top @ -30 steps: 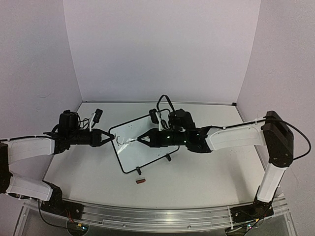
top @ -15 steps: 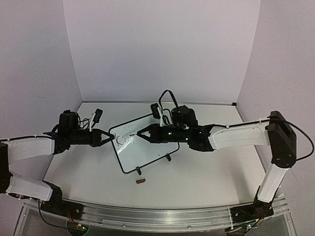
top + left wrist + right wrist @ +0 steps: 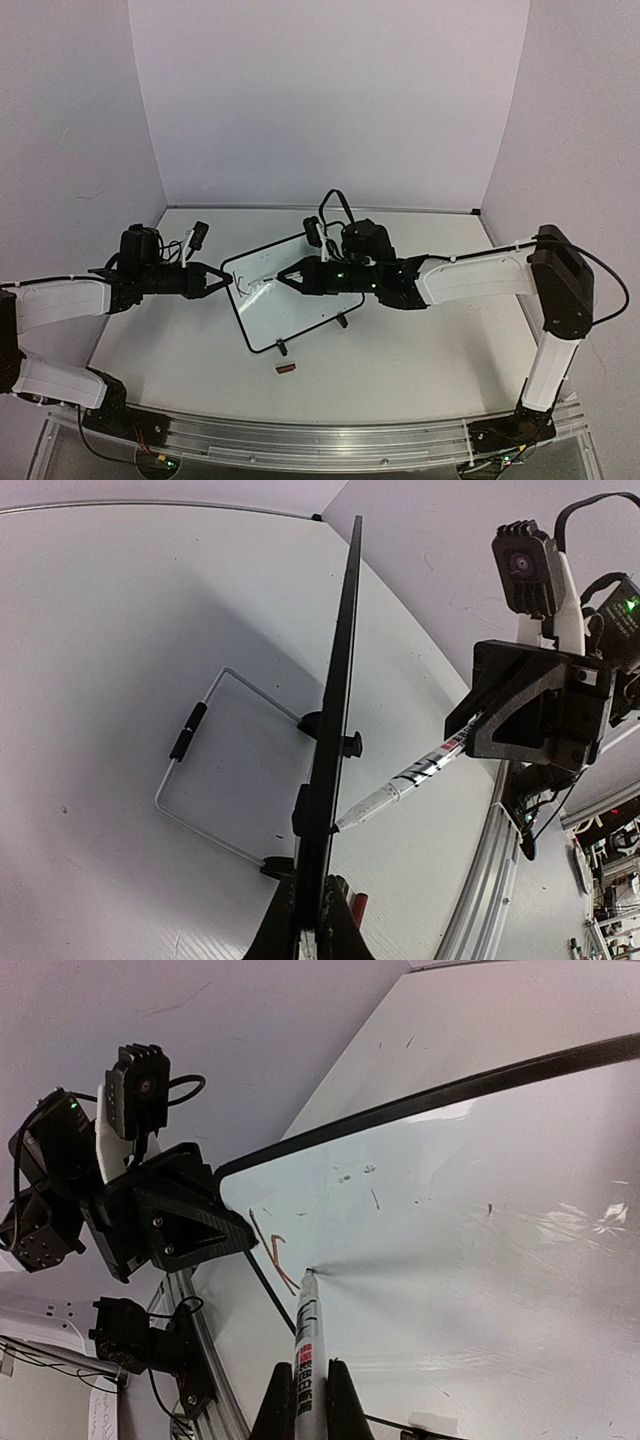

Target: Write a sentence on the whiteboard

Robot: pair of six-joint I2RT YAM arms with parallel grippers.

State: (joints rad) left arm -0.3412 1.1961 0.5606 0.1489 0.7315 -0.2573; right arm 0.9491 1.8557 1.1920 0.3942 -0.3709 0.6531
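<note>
had the right gripper (image 3: 288, 277) clenched on a white marker pen (image 3: 305, 1335), pointing toward frame left, tip touching the small black-rimmed rectangular whiteboard (image 3: 300, 310) mid-frame; had the left gripper (image 3: 222, 283) pinching its left edge.

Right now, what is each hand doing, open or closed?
Left hand: closed on the edge of the black-rimmed white board.
Right hand: closed on a white marker pen.
</note>
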